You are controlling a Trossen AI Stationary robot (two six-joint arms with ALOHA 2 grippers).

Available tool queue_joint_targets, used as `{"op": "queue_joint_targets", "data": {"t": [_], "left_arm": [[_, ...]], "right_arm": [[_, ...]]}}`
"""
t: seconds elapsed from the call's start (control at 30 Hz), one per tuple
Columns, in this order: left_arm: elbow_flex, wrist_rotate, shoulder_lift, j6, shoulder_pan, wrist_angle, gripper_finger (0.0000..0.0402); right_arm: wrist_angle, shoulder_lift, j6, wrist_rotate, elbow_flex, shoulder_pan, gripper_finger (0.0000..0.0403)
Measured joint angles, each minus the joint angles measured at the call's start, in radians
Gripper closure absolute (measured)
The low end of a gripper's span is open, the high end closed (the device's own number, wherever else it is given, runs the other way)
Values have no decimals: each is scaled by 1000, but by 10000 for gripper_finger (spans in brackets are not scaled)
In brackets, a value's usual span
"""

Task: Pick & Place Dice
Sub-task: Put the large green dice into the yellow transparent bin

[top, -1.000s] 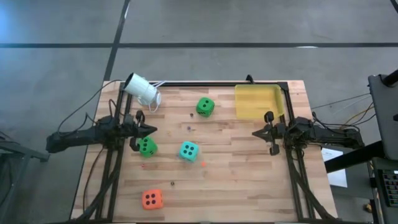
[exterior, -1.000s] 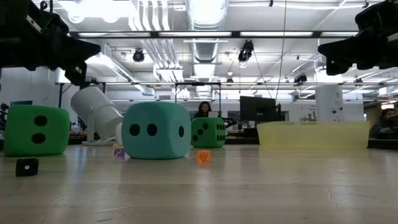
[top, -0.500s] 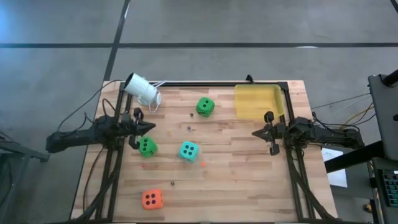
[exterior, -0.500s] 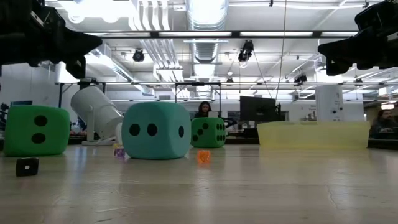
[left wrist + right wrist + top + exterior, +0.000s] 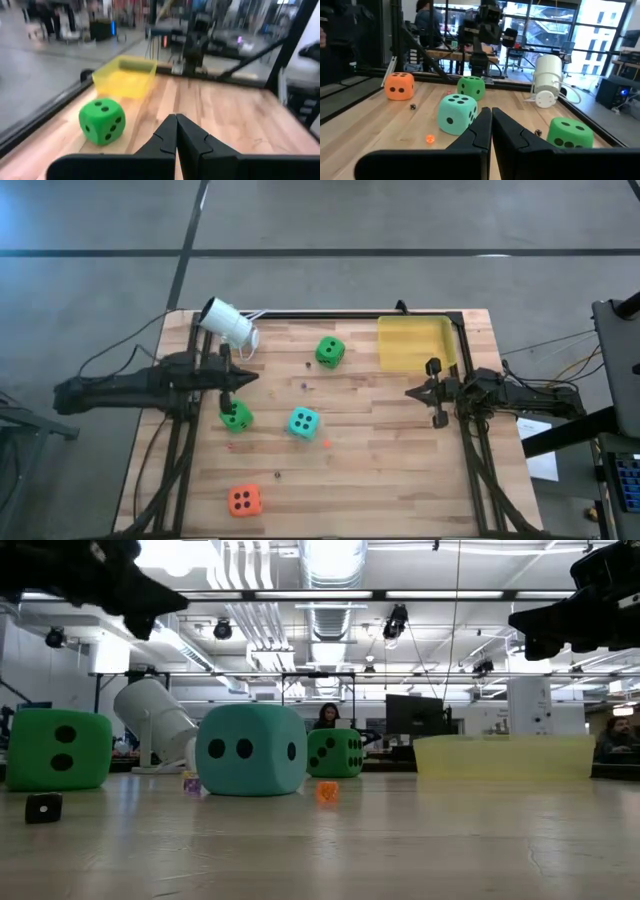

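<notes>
Left gripper (image 5: pixel 248 377) pulled back and higher, closed and empty like right gripper (image 5: pixel 412 393); descending closed could knock near green die (image 5: pixel 236 416) away.

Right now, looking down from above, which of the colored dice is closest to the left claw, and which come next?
From the left gripper, in the high view:
1. Green die, just below its tip.
2. Teal die, toward the table's middle.
3. Second green die, near the yellow tray; close to the teal one.
4. Orange die, at the near edge.
</notes>
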State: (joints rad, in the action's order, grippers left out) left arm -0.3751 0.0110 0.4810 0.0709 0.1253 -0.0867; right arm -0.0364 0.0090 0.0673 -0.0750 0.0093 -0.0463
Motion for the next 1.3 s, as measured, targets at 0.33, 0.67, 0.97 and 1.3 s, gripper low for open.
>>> {"op": "queue_joint_targets", "data": {"t": [0.33, 0.67, 0.97, 1.3], "left_arm": [[-297, 1, 473, -128, 0, -185, 396], [-423, 23, 641, -179, 0, -227, 396], [-425, 54, 617, -145, 1, -221, 396], [-424, 80, 614, -115, 2, -218, 396]], "right_arm": [[-3, 0, -39, -13, 0, 1, 394], [-27, 2, -140, 61, 4, 0, 394], [62, 165, -115, 164, 211, 0, 394], [186, 631, -73, 183, 507, 0, 394]]}}
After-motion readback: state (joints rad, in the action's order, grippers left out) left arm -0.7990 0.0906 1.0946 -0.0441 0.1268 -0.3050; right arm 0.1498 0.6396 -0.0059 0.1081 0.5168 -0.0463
